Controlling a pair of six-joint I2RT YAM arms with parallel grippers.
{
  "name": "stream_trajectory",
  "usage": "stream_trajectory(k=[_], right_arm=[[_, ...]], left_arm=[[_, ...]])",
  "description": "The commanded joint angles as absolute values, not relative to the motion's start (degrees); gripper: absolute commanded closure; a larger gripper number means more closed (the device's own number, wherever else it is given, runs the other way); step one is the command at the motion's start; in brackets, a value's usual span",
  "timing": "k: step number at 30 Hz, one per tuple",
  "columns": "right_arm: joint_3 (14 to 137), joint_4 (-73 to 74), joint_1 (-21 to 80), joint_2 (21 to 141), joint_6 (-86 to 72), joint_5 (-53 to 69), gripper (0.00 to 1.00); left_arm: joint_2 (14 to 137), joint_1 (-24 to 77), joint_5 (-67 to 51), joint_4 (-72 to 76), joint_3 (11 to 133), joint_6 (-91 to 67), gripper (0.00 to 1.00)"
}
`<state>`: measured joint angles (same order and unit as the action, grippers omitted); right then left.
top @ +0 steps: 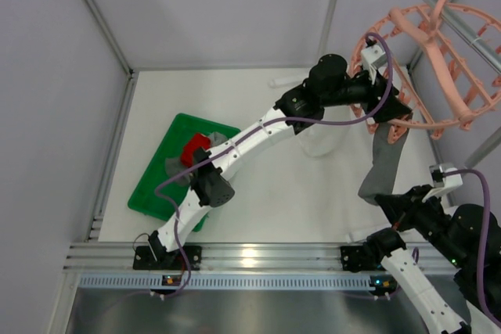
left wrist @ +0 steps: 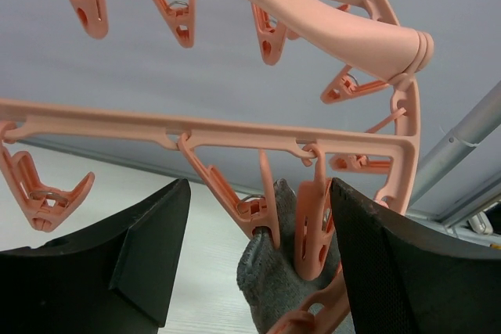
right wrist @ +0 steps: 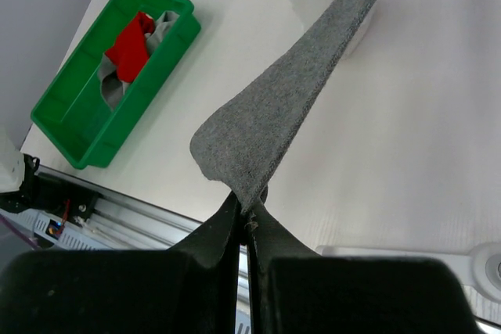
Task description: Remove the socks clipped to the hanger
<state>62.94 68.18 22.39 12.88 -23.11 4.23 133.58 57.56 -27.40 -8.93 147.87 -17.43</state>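
Right gripper (right wrist: pixel 246 213) first: clamped fully shut on the low end of the grey sock (right wrist: pixel 290 107), fabric pinched right at the fingertips, only a thin edge of it by the look of things. Running up and away from those tips in a stretched strip toward the hanger, so probably under some tension already. Further off to that gripper's left, green tray (right wrist: pixel 78 131) with a red sock (right wrist: pixel 129 44) and some grey ones inside, well apart from the action. Over at the left gripper (left wrist: pixel 261 193): wide open, holding nothing, one finger either side of two pink clips (left wrist: pixel 313 228) hanging off a spoke of the hanger (left wrist: pixel 196 127), sock top tucked between and behind them. No telling the biting one from the idle one. Beyond that, more empty clips and the outer ring. Worries from here: closing on the wrong clip, or squeezing the jaw end rather than the tails, meaning no release at all. Tugging from below against a closed clip = stretched sock, slipped pinch given that skinny hold, or the whole rack swinging and knocking the fingers off line. Also, dangling clips, so likely to swivel away under a lopsided squeeze.
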Motion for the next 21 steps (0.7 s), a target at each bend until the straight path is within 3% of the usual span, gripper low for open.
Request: stream_trajectory(k=[1,7,15,21], right_arm=[[65.3,69.4,23.0,13.3,-22.9,4.4,1.00],[65.3,69.2,23.0,13.0,-23.3,4.8,1.00],[66.3,70.0,23.1,13.0,-23.4,4.7,1.00],[67.2,70.5,23.0,12.9,-23.4,4.5,1.00]], left_arm=[[134.2,57.7,-27.1,-4.9,149.0,-18.1,0.24],[134.5,57.7,-26.0,-4.2,148.9,-18.3,0.26],[134.4,57.7,-23.7,-2.6,148.5,-18.8,0.42],[135.2,57.8,-24.0,-2.5,148.4,-19.2,0.44]])
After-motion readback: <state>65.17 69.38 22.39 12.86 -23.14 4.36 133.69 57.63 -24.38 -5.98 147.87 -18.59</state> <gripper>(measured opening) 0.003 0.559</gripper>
